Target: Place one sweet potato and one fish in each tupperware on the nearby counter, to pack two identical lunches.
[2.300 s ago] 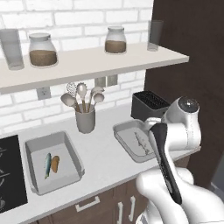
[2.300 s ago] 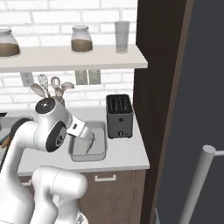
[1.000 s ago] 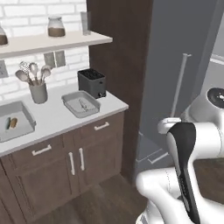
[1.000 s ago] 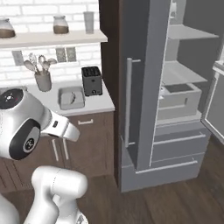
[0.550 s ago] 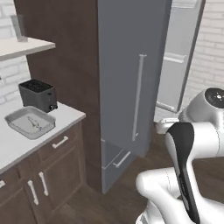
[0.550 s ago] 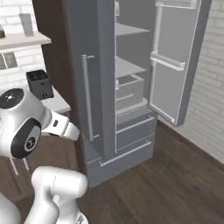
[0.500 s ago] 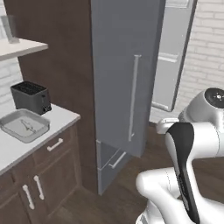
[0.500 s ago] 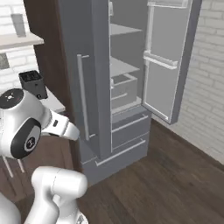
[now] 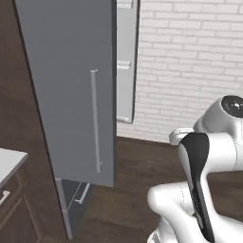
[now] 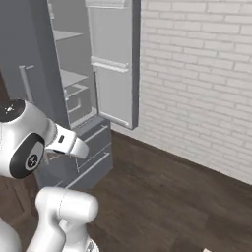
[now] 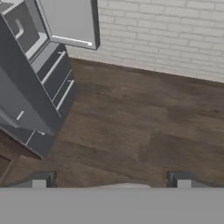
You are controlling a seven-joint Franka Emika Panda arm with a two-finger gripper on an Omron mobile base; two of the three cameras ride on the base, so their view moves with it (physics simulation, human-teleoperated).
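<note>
Pincer spread wide, nothing between the tips, pointed down at dark wood floor. Only the two tips poke up at the bottom of hand view.

Table: just an off-white corner at the left edge of left base view, over a dark brown cabinet with a silver bar handle. No tupperware, sweet potato or fish visible now, so their positions cannot be told from here.

Next out: grey fridge, open door with long vertical handle in left base view. Right base view looks past the open door onto bare-looking shelves and lower drawers. Farthest: white brick wall.

Judged step: in transit, away from the table, nothing carried.

Handling guess, unseen items:
- Sweet potato: stiff, fairly heavy, rounded. Pinch across the thick middle so it can't roll out.
- Fish: softer, likely slippery, tapered. Pinch across the body near mid-length, not the tail.
- Tupperware: light, shallow, may slide if bumped. Lower items in from above, clear of the flared rim.
</note>
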